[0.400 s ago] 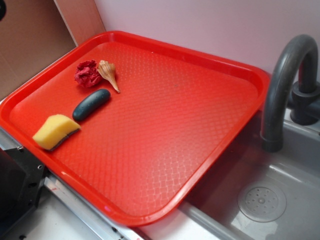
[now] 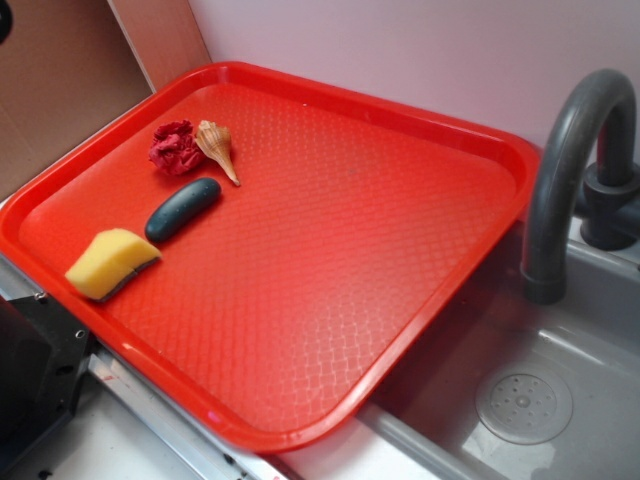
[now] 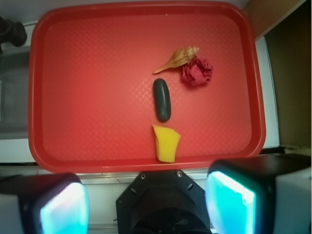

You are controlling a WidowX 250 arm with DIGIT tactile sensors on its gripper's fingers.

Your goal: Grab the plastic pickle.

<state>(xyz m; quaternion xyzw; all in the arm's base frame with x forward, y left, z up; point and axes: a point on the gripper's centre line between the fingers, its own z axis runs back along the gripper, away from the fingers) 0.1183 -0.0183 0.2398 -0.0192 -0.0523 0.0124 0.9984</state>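
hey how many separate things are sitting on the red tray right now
4, all near one end of the tray: plastic pickle in the middle, yellow sponge at one end of it, seashell and crumpled red item at the other. Nothing looks hidden.

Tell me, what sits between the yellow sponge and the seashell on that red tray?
The plastic pickle lies between the yellow sponge and the seashell, touching neither. The wrist view shows it best.
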